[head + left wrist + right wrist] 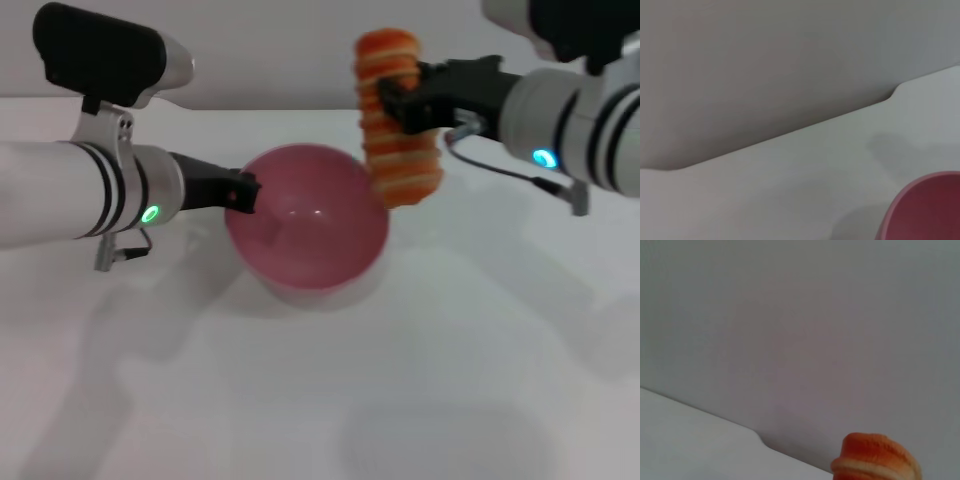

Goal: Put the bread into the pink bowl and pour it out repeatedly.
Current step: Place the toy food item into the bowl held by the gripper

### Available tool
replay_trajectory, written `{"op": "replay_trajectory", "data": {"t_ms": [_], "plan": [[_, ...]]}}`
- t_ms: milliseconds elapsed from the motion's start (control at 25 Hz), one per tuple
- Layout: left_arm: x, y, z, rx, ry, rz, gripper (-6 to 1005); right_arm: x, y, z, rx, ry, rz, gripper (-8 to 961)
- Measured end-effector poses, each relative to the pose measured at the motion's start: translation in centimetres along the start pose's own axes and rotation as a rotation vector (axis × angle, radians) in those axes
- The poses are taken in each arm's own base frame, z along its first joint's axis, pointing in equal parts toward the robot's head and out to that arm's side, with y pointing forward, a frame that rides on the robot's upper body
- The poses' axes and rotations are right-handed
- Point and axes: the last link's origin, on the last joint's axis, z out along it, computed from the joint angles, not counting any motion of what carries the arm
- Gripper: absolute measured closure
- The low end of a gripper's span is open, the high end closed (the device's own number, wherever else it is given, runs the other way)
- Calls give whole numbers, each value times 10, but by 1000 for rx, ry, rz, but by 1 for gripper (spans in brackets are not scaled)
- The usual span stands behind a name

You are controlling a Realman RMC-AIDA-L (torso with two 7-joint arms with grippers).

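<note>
The pink bowl (pixel 308 221) is held up over the white table at the centre of the head view; its inside looks bare. My left gripper (pixel 238 192) is at the bowl's left rim, holding it. My right gripper (pixel 392 100) grips the bread (pixel 396 118), an orange loaf with pale stripes, and holds it upright in the air above the bowl's right rim. The bowl's rim shows in the left wrist view (pixel 925 210). The bread's end shows in the right wrist view (pixel 875 457).
The white table (pixel 420 380) runs to a grey wall (pixel 260 50) behind. A notch in the table's far edge (pixel 892 92) shows in the left wrist view.
</note>
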Motion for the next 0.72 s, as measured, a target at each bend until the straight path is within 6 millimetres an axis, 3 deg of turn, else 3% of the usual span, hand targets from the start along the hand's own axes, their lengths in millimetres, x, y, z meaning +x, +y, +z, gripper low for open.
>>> {"op": "replay_trajectory", "data": {"t_ms": [400, 720], "plan": [[10, 8, -1, -31, 30, -1, 950, 5, 24, 14, -79, -30, 12, 658], [9, 8, -1, -35, 30, -5, 950, 9, 40, 12, -82, -106, -97, 565]]}}
